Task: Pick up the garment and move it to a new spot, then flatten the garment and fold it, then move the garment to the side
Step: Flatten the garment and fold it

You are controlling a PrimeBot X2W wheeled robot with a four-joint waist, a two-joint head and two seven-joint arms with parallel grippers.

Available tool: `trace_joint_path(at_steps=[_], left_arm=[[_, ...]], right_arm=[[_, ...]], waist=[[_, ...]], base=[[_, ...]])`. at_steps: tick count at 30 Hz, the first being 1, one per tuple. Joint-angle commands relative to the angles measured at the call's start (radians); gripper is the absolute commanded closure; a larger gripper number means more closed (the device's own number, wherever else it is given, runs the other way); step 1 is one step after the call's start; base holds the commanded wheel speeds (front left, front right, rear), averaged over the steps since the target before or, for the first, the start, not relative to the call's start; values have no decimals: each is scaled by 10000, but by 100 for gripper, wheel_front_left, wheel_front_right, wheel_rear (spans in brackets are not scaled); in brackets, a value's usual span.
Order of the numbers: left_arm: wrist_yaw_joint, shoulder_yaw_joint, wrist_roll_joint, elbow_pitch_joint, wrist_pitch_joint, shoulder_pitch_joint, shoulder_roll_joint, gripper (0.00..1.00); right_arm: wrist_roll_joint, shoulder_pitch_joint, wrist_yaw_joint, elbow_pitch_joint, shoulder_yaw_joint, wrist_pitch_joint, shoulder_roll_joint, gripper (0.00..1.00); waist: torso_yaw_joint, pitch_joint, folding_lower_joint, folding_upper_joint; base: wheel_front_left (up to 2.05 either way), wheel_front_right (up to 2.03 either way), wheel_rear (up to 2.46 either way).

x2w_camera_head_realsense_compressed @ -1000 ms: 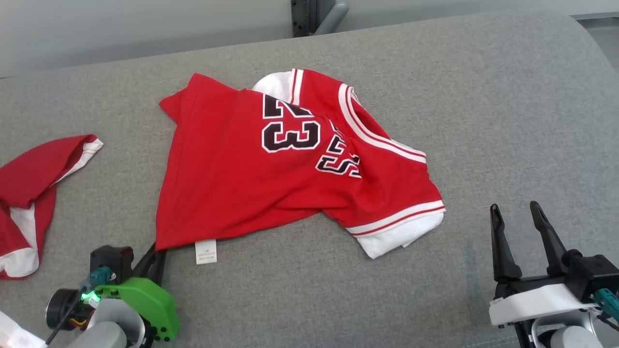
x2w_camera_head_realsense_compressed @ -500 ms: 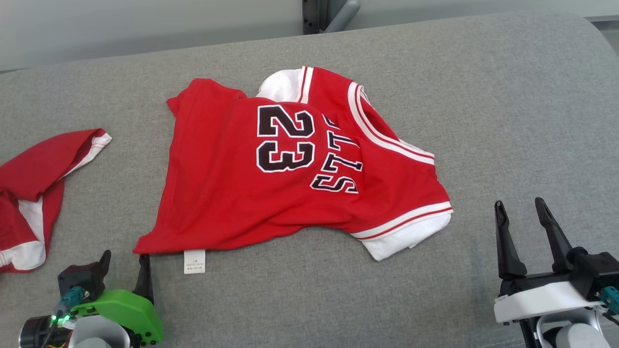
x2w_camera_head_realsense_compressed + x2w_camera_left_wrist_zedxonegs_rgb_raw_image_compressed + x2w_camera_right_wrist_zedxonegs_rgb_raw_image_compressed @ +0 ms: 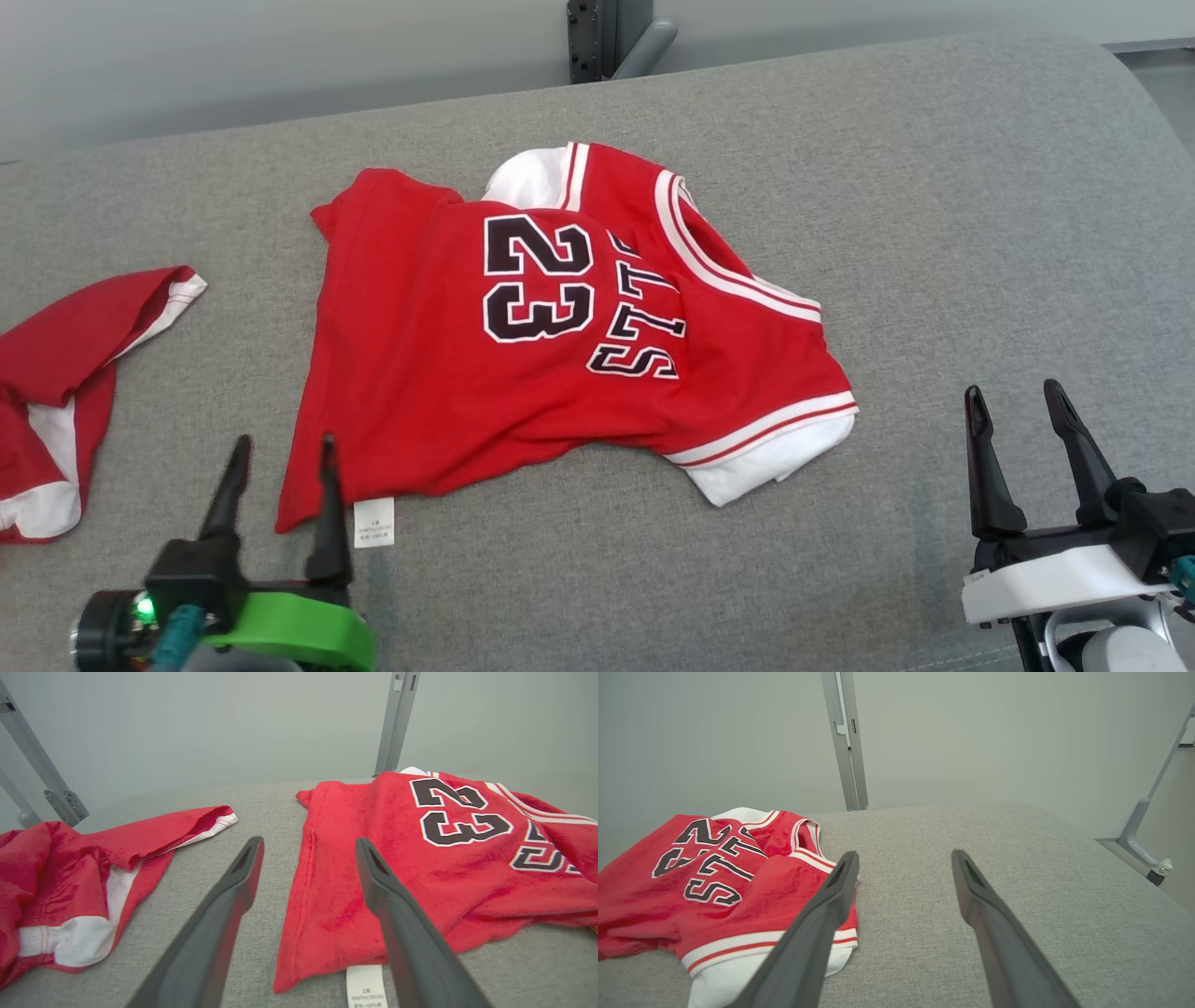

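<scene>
Garment [image 3: 551, 345] lies rumpled on cushion [image 3: 934, 233]. Left gripper [image 3: 285, 441], jaws wide and empty, stands at its hem corner; right gripper [image 3: 1014, 388], also wide and empty, is well apart from the garment. Flattening stage, judged: next, grip 2 corners, pull taut.

The second red garment [image 3: 56, 392] is cut off by the left edge of the head view, so its full shape cannot be told. The print on the white label [image 3: 373, 521] of the jersey [image 3: 448, 373] is too small to be read, and in the left wrist view this label is cut by the bottom edge. The lettering [image 3: 639, 322] beside the number 23 is partly hidden in a fold. A small part of the hem is covered by a finger [image 3: 328, 504] of the left tool [image 3: 285, 441].
</scene>
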Motion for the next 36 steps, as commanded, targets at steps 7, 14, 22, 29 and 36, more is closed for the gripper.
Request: trace_joint_path(at_steps=[7,14,22,29,36], left_arm=[[-1544,-2711,1259,-191,1341,-1686,-1005,0],[-2922,-4477,1803,1335,2253,-3143,-2320,0],[-3678,-5252,2122,3746,2348,-4159,-3350,0],[-3510,-5313,2351,5585,2103,-4772,-3698,0],[-3400,-5155,2400,6819,1840,-5284,-3639,0]], right_arm=[[57,-109,2,60,118,-4,60,0],[109,-181,2,120,214,-6,194,0],[238,-281,2,164,275,-6,317,0],[340,-256,2,191,275,-4,370,0],[379,-228,2,193,214,-4,391,0]], waist=[[-652,20,-1,0],[-1442,148,-1,0],[-2270,402,-1,0],[-2573,497,-1,0],[-2571,522,-1,0]], base=[[0,0,0],[0,0,0],[0,0,0],[0,0,0],[0,0,0]])
